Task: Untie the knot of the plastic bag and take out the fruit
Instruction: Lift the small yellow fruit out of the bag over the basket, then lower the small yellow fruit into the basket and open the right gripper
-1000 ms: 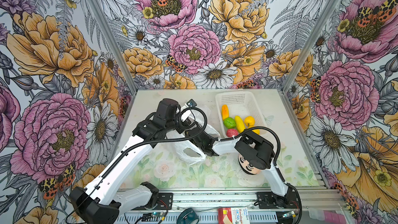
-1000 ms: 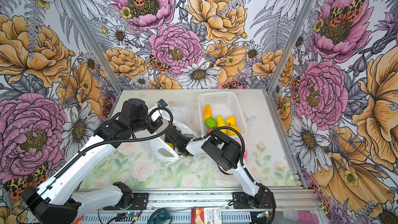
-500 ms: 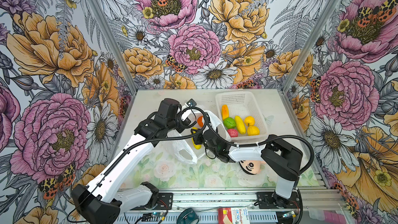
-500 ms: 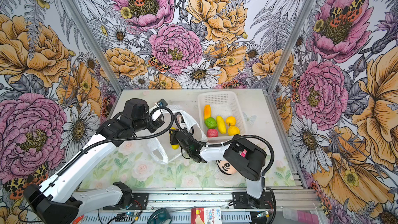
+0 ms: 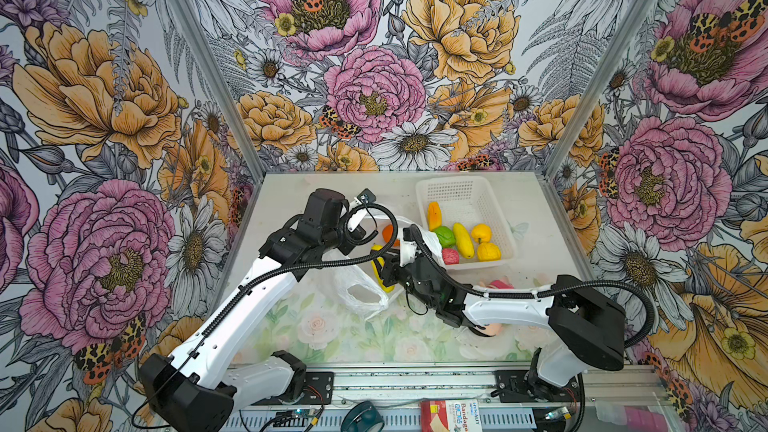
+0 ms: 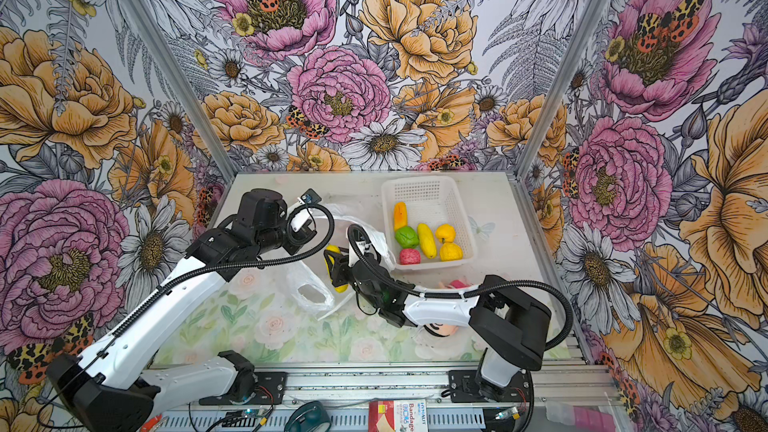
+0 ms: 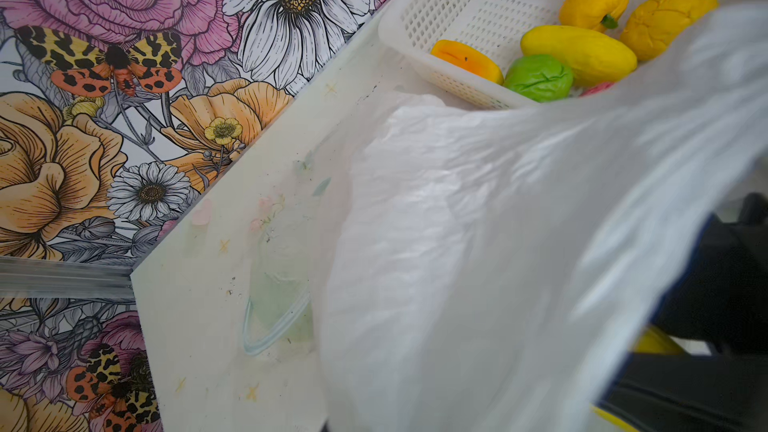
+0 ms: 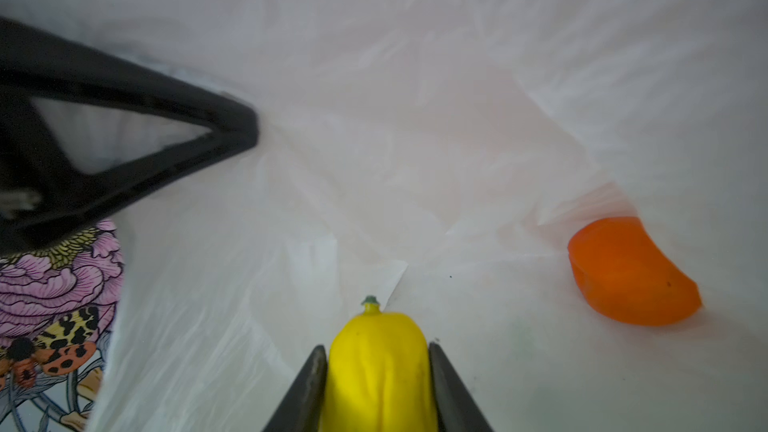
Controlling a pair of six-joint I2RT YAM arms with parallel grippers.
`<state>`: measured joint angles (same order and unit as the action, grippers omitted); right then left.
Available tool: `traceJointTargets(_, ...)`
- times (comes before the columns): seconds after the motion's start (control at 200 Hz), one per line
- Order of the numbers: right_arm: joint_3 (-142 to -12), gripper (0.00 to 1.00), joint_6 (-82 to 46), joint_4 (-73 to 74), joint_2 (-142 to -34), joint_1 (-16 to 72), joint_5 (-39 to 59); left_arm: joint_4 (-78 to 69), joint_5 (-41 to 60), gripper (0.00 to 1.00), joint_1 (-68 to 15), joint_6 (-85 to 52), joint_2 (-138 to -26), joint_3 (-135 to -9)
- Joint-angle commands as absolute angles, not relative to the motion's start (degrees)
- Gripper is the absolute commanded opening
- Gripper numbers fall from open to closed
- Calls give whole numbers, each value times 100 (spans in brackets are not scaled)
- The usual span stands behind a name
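At the centre of the tabletop (image 5: 316,326): the bag (image 5: 359,290) lies with its mouth lifted open; no knot is to be seen.
Left pincer (image 5: 362,229): clenched on the bag film at the 11 o'clock edge, holding the mouth up.
Right pincer (image 8: 377,350): inside the bag, grasping the yellow fruit (image 8: 378,384) between both jaws.
Orange fruit (image 8: 627,276): loose on the bag floor, at 12 o'clock of the yellow fruit in the top left view, untouched.
Basket (image 5: 457,191): at 2 o'clock of the bag, with six fruits (image 5: 463,241) inside.
Step in hand: probably carrying the yellow fruit out to the basket.
Doing it well: hold the left grip high so the film stays off the right wrist. Draw back toward 4 o'clock, along the arm's own line. Rise above the bag edge before swinging to 2 o'clock. Release low over the bare 12 o'clock end of the basket.
Risk: the thin film may catch on a jaw and drag the bag along.
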<state>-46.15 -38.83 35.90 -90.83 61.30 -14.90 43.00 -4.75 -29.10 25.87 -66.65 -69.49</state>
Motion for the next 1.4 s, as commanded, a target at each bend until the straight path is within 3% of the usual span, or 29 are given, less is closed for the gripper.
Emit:
traceJointTargets(0.0, -4490, 38, -3443, 3884, -8578, 6286, -1160, 4196, -519, 0, -2862, 2496, -6675, -6891)
traceJointTargets(0.22, -3992, 38, -2975, 3685, -7401, 6382, -1092, 4197, -501, 0, -2859, 2496, -6658, -6901)
traceJointTargets(0.505, -3110, 36, -2452, 2919, -5336, 6252, -2307, 4201, -492, 0, -2883, 2495, -6661, -6903)
traceJointTargets(0.831, -2559, 38, -2339, 2024, -3947, 5338, -3178, 4193, -486, 0, -2891, 2492, -6654, -6906)
traceJointTargets(1.096, -2674, 40, -2666, 1574, -4512, 4244, -3176, 4200, -466, 0, -2889, 2500, -6662, -6900)
traceJointTargets(1.396, -3297, 33, -3485, 1538, -6628, 2805, -1539, 4193, -457, 0, -2883, 2502, -6641, -6905)
